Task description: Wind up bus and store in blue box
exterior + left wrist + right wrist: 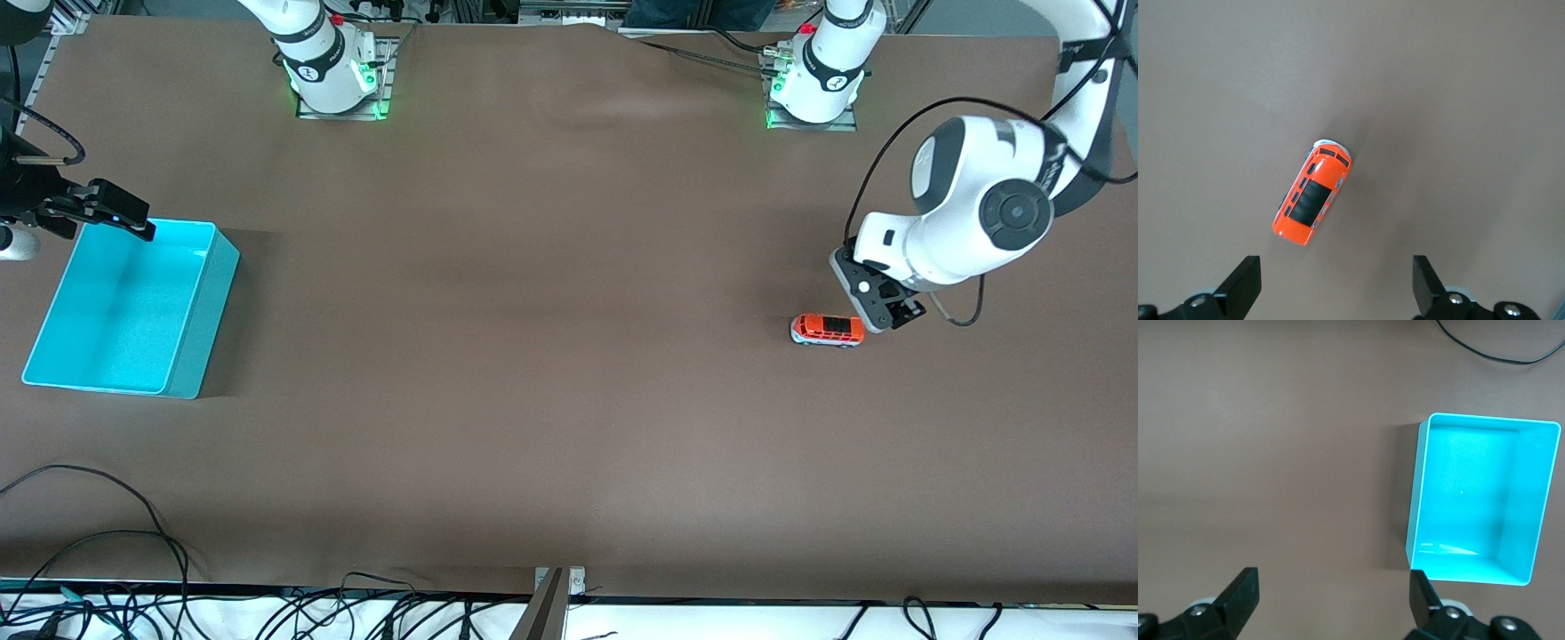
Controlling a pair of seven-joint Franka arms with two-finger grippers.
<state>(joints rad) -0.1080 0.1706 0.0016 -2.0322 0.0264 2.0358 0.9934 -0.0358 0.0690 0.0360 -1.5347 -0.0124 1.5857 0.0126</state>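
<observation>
A: Front view first. Where is the bus?

B: The bus (828, 330) stands on its wheels on the brown tabletop (533, 356), toward the left arm's end. The left pincer (882, 307) hangs just beside one end of it, well above the tabletop, not touching as far as I can tell.

A: And the box?

B: The box (191, 347) sits at the right arm's end, well apart from the bus, nothing in it. The right pincer (114, 213) is over the box's corner that lies farthest from the camera. Between bus and box is bare tabletop. Loose cables (107, 551) trail along the edge nearest the camera, and a metal bracket (560, 582) sits at the middle of that edge.

A: Left wrist view?

B: The bus (1313, 201) shows from above, orange with a dark roof panel, lying askew to the pincer. The left pincer (1337, 288) is spread wide, both fingers (1245, 283) clear of the toy, holding nothing.

A: Right wrist view?

B: The box (1538, 520) lies below, open side up, its bottom bare. The right pincer (1333, 597) is spread wide too and empty; one finger (1421, 595) overlaps the box's corner in the picture. A dark cable (1498, 353) curves on the tabletop near the box.
</observation>
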